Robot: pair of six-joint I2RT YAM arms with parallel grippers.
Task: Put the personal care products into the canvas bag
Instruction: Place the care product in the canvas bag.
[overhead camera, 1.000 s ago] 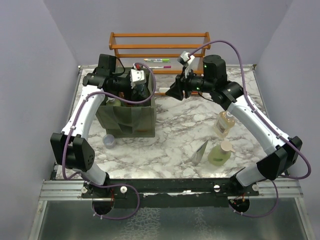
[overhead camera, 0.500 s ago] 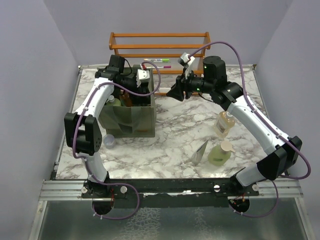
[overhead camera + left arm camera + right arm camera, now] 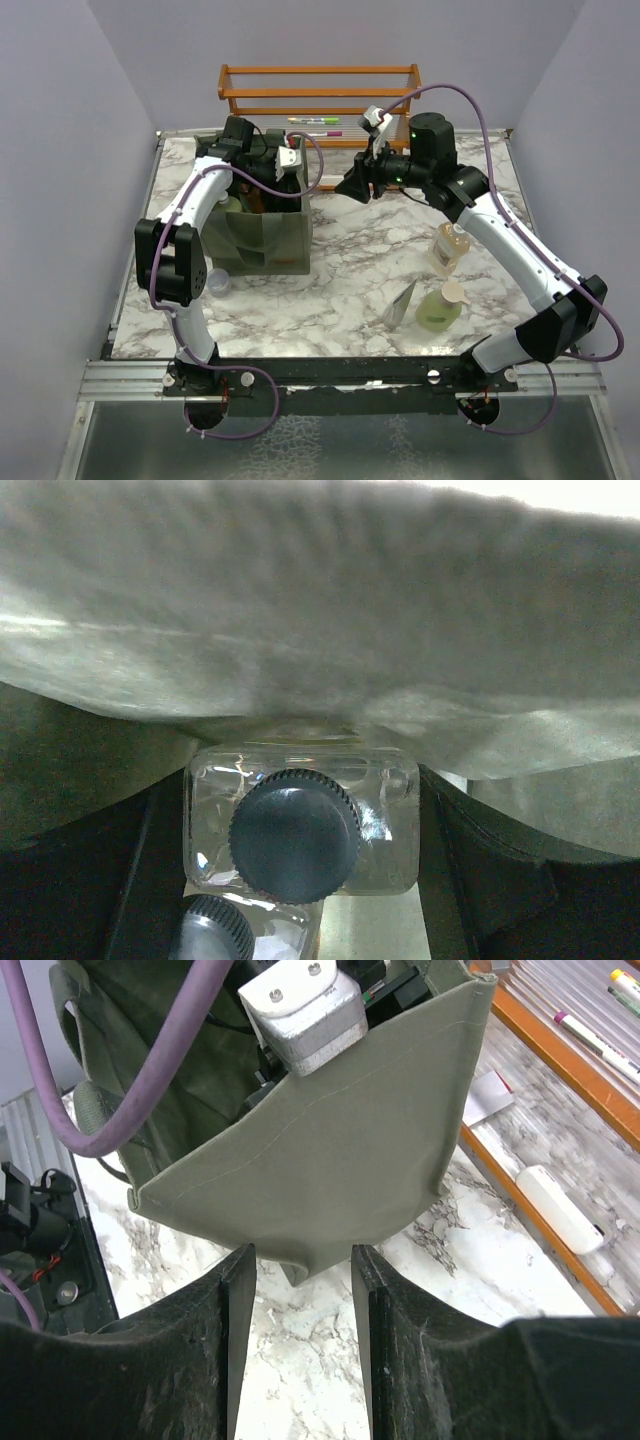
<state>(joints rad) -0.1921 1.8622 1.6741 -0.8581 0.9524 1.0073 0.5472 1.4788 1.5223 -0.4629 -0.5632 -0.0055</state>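
Observation:
The olive canvas bag (image 3: 262, 238) stands open at the back left of the table. My left gripper (image 3: 272, 188) reaches down inside it. In the left wrist view the left gripper (image 3: 302, 865) is open around a clear bottle with a black cap (image 3: 297, 832). A second black cap (image 3: 212, 932) sits just below it, and bag fabric (image 3: 320, 620) fills the view above. My right gripper (image 3: 350, 184) hovers open and empty just right of the bag. In the right wrist view the right gripper (image 3: 300, 1270) points at the bag's wall (image 3: 330, 1160).
An amber pump bottle (image 3: 447, 250), a green pump bottle (image 3: 438, 308) and a grey pouch (image 3: 402, 303) stand at the front right. A lavender cup (image 3: 217, 283) sits in front of the bag. The wooden rack (image 3: 320, 95) holds marker pens (image 3: 315, 122). A white object (image 3: 560, 1208) lies by the rack's base.
My left arm has lowered its gripper with the clear bottle into the bag. The right arm has barely moved.

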